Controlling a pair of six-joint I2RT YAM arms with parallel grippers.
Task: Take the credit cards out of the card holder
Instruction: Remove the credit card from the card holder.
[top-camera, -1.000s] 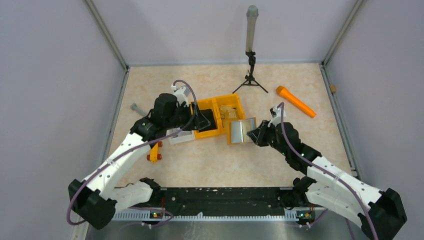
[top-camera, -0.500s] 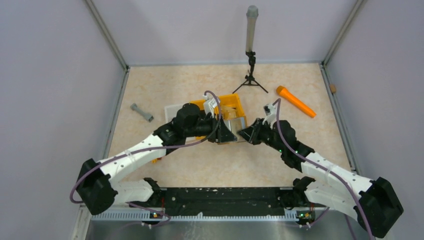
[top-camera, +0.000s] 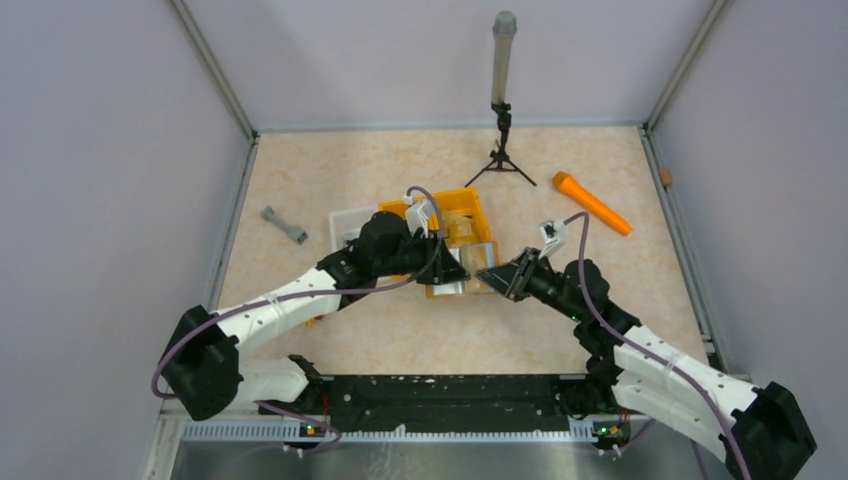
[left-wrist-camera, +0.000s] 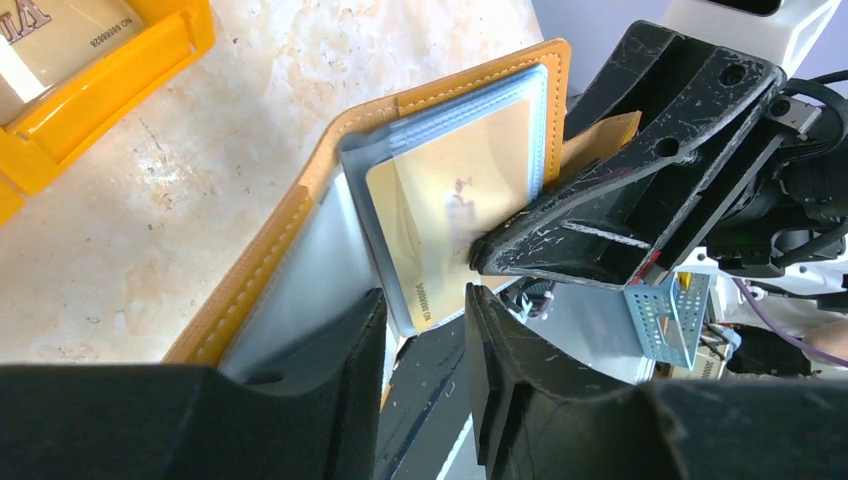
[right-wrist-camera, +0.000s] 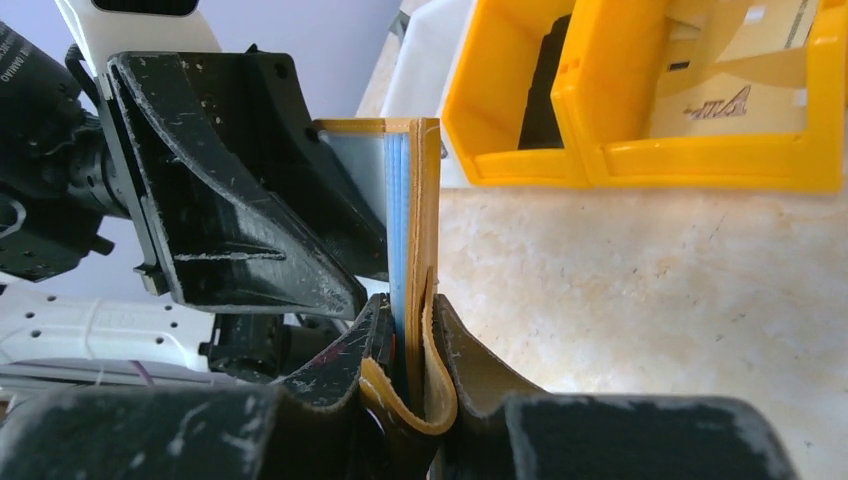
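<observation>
Left gripper (left-wrist-camera: 425, 385): its fingers (left-wrist-camera: 325, 390) stand apart with a clear gap, and the lower edge of the front card (left-wrist-camera: 450, 205) reaches into that gap. No pad is seen pressing on it. Right gripper (right-wrist-camera: 408, 322): the fingers are pressed together on the tan flap of the card holder (right-wrist-camera: 428, 190), pinching it by the fold and presenting it open toward the left arm. The credit cards (left-wrist-camera: 535, 130) sit stacked in clear sleeves inside the holder, and only the pale gold front card is fully exposed. From above, the holder hangs between the two grippers, just in front of the orange bins (top-camera: 470, 205). Whether its lower edge touches the table (top-camera: 400, 330) cannot be told. Assessment: the step in hand is taking hold of the front card, and matching cards already lie in the orange bins. Recommended practice is to centre the card's free edge between the pads and close on the card alone, clear of the sleeve and the stitched border. The pull should run straight along the pocket line, away from the right gripper, while that gripper holds firm. Hazards are catching the sleeve, dragging out several cards together, or pulling the holder from its pinch.
</observation>
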